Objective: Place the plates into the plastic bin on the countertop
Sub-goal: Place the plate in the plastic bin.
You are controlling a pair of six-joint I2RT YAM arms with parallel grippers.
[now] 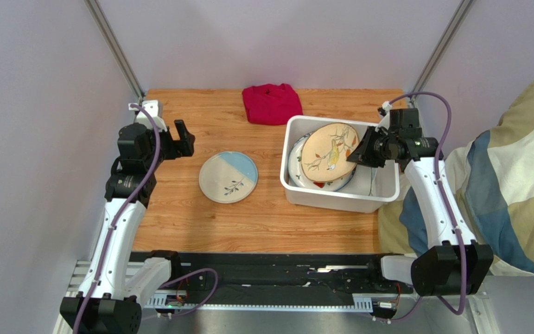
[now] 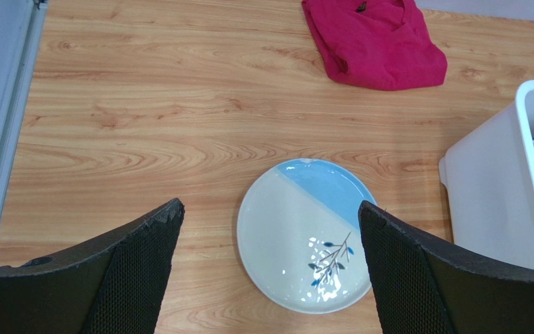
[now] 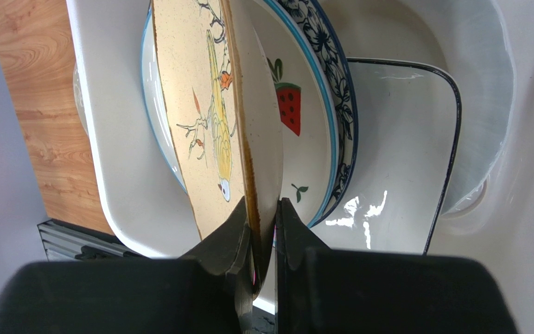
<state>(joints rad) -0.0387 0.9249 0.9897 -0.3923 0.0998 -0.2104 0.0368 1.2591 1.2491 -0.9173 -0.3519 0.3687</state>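
Observation:
A cream-and-blue plate with a leaf sprig [image 1: 228,177] [image 2: 307,234] lies flat on the wooden countertop [image 1: 179,216]. High above and to its left hangs my left gripper [image 1: 178,139] [image 2: 270,264], open and holding nothing. To the right stands the white plastic bin [image 1: 304,195] [image 3: 109,174] with several plates inside: a strawberry-print one [image 3: 297,111], a blue floral one [image 3: 332,69], a white rectangular one [image 3: 402,160]. My right gripper [image 1: 357,154] [image 3: 263,219] is shut on the rim of a tan bird-print plate [image 1: 327,147] [image 3: 200,118], held tilted over the bin.
A folded red cloth [image 1: 271,103] [image 2: 374,42] lies at the back of the countertop. Grey walls enclose the left, back and right. A patterned blanket [image 1: 520,174] is beyond the right wall. A black rail [image 1: 263,271] runs along the near edge.

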